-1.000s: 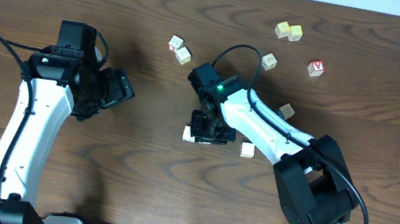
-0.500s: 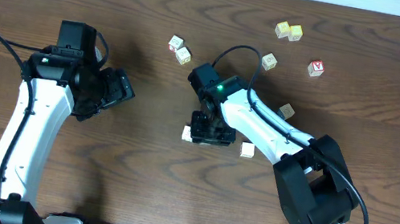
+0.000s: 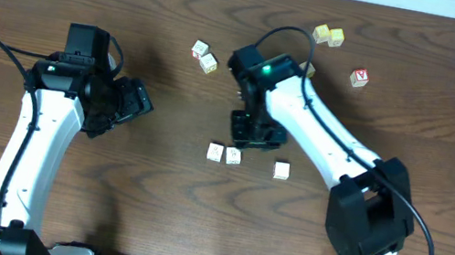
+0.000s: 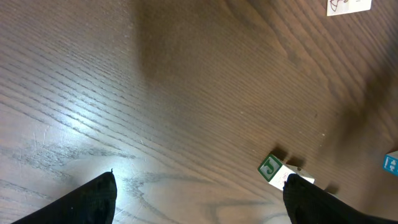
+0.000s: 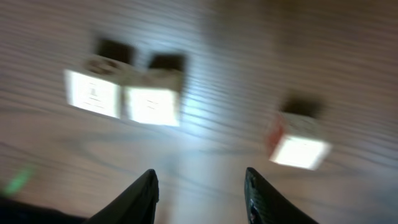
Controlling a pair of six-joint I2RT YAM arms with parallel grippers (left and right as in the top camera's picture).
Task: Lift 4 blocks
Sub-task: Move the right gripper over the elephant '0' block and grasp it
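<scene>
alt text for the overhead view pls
The right hand hovers empty beside two pale blocks lying side by side on a dark wooden table, a third block nearby. The left hand sits open at left.

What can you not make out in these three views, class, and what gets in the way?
- Right wrist view: motion blur smears the markings on the three pale wooden cubes.
- Overhead: the white right arm partly covers a pale cube near the top; cube letters are too small.
- Left wrist view: the right edge cuts off a blue-sided block, the top edge a white printed face.
</scene>
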